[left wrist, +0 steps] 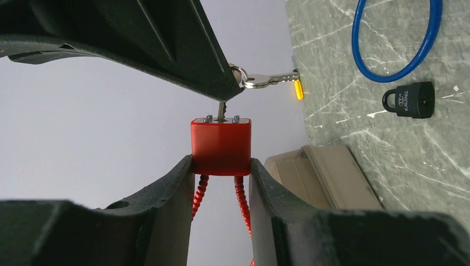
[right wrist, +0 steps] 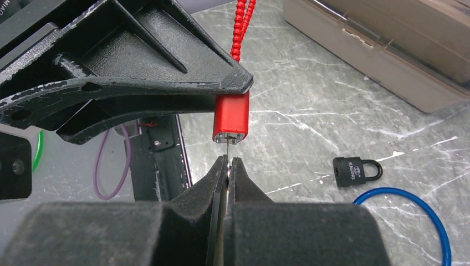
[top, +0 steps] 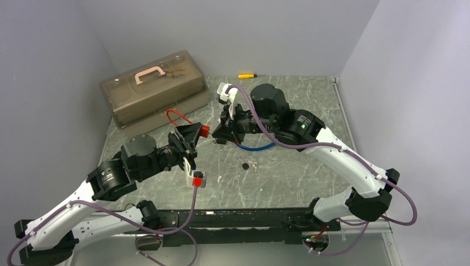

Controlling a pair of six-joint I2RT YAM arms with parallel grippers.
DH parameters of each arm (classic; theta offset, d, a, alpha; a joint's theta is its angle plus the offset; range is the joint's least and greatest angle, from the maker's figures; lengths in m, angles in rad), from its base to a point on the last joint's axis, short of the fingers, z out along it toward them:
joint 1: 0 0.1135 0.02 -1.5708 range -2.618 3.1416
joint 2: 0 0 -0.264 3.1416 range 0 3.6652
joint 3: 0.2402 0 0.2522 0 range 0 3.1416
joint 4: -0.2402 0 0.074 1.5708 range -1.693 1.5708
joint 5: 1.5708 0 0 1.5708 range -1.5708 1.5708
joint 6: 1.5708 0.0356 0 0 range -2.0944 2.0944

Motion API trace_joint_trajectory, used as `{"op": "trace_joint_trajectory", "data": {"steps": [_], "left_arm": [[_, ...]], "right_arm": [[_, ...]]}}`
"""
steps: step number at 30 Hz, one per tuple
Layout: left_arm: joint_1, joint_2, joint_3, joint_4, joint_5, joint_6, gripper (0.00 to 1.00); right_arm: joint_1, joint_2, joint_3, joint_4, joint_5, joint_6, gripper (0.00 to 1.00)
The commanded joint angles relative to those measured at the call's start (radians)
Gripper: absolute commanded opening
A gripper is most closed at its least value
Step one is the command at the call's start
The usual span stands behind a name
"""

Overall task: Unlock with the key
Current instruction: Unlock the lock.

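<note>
Right gripper (right wrist: 227, 164): my jaws are pressed together on the key (right wrist: 228, 147).
Key direction: the blade points straight out from my fingers into the end face of the red padlock (right wrist: 231, 115), its long axis in line with the lock body.
Left gripper (left wrist: 220, 165): clamped on the padlock's two sides, holding it in the air above the table (top: 310, 166).
Padlock look: glossy red block with a grey keyway face; a red ribbed cable (left wrist: 199, 191) leaves the opposite end.
</note>
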State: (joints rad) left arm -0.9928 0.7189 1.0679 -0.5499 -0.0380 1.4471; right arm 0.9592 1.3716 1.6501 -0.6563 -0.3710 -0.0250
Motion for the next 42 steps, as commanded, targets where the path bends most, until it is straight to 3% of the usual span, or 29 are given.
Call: {"op": "trace_joint_trajectory", "data": {"steps": [1, 24, 34, 42], "left_arm": [[-0.010, -0.005, 0.020, 0.051, 0.021, 0.012, 0.00], [-0.022, -0.003, -0.009, 0.088, -0.007, 0.024, 0.00], [-0.045, -0.026, -0.089, 0.049, -0.040, 0.171, 0.00], [-0.048, -0.012, -0.082, 0.058, -0.057, 0.171, 0.00]], "right_arm": [[0.006, 0.002, 0.013, 0.064, 0.017, -0.014, 0.00], [0.037, 0.051, 0.021, 0.098, 0.026, -0.002, 0.00], [0.043, 0.024, 0.043, 0.081, 0.034, -0.012, 0.00], [0.041, 0.003, 0.008, 0.081, 0.035, -0.010, 0.00]]}}
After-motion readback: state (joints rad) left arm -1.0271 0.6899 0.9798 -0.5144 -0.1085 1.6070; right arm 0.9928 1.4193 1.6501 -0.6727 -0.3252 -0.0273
